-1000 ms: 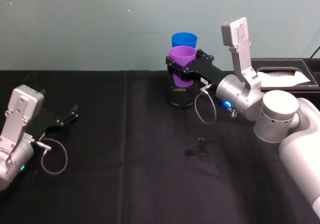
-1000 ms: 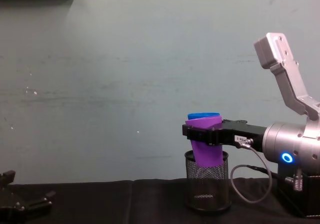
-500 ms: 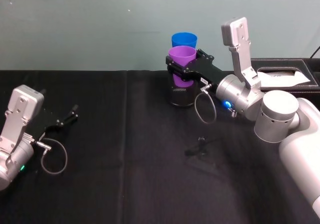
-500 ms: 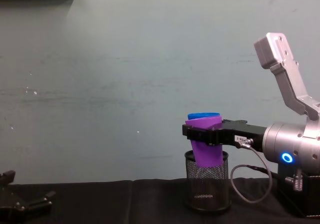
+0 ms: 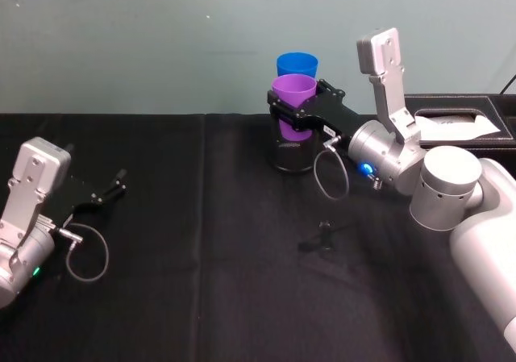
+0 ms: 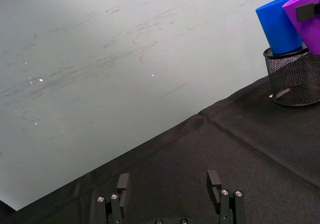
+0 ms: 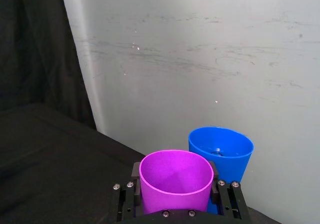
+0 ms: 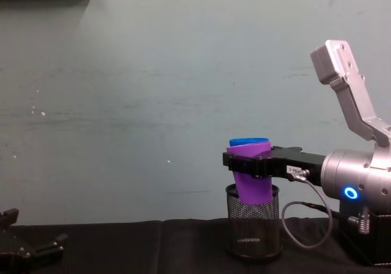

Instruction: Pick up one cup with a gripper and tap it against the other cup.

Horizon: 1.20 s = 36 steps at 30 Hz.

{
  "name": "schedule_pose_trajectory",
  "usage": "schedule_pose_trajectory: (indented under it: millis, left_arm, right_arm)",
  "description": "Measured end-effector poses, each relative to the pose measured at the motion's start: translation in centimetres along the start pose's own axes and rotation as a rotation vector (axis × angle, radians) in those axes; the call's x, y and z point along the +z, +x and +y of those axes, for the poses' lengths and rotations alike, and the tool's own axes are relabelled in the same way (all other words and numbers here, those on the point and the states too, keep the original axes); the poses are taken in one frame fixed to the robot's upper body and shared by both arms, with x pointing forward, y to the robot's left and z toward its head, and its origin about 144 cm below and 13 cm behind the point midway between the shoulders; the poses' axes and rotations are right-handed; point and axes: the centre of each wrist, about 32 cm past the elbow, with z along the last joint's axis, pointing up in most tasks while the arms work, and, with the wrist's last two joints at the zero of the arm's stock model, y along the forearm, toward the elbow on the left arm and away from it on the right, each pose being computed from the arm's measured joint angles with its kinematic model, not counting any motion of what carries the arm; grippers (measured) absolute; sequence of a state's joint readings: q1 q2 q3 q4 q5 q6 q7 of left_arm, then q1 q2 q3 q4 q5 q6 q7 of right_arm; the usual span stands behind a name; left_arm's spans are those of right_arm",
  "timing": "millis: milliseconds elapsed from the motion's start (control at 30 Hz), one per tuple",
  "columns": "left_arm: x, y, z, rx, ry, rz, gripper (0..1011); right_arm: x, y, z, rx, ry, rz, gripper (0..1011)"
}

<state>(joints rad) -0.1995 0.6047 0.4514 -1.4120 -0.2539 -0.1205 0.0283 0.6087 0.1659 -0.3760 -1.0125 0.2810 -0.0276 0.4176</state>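
Purple cup [image 5: 294,92] pinched between right gripper [image 5: 293,114] jaws, tilted near black mesh holder [image 5: 290,157] at far side of table [image 5: 201,257], lower end in front of rim. Blue cup [image 5: 297,63] stands in same holder, just behind; I cannot tell contact. Left gripper [image 5: 111,189] parked low left, jaws spread.

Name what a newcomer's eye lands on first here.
The purple cup, clamped in the right gripper at the far middle of the black table, its base hanging in front of the black mesh holder. The blue cup stands in that holder right behind it. The left gripper rests open, low at the near left.
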Motion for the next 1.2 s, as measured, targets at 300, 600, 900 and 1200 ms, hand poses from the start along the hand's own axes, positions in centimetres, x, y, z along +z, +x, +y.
schedule_pose_trajectory:
  millis: [300,600,900,1200]
  left_arm:
    - [0.0,0.0,0.0,0.0,0.0,0.0,1000]
    - [0.0,0.0,0.0,0.0,0.0,0.0,1000]
    - [0.0,0.0,0.0,0.0,0.0,0.0,1000]
    - [0.0,0.0,0.0,0.0,0.0,0.0,1000]
  right_arm:
    - [0.0,0.0,0.0,0.0,0.0,0.0,747]
    - [0.0,0.0,0.0,0.0,0.0,0.0,746]
    - [0.0,0.0,0.0,0.0,0.0,0.0,747]
    - [0.0,0.0,0.0,0.0,0.0,0.0,747]
